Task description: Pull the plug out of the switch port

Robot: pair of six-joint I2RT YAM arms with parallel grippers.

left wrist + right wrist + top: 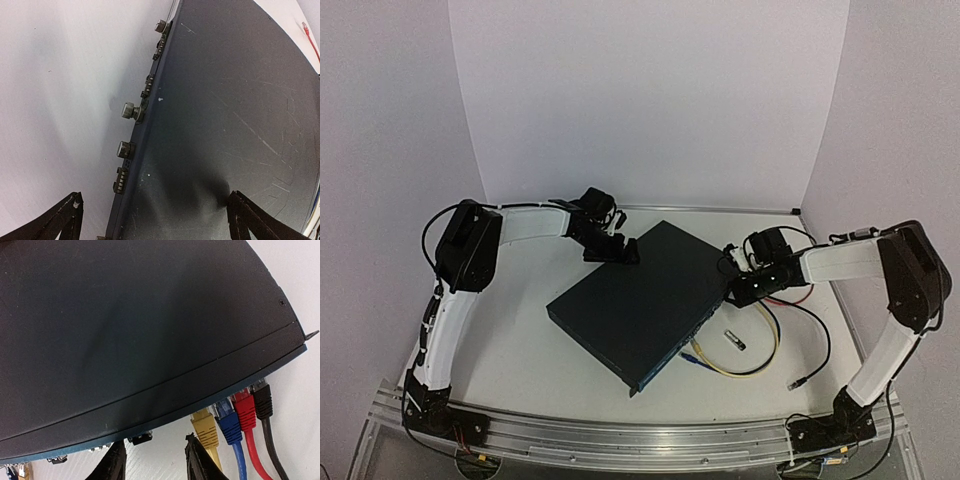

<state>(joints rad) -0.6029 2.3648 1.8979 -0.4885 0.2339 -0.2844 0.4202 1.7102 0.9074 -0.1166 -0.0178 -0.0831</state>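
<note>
Tabletop (pixel 510 350), switch (pixel 640 295) just beyond right fingers (pixel 114 464)

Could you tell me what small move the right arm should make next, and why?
Probably slide the right gripper along the front of the switch toward the yellow plug: its jaws stand open, but the gap between them faces a spot beside that plug, which is seated in its port.

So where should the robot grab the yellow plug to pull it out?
Probably on the yellow plug itself, the chunky part sticking out of the switch. Come from the cable side with the right tool, in line with the plug. The blue plug sits close beside it, so pinching top and bottom looks easier.
</note>
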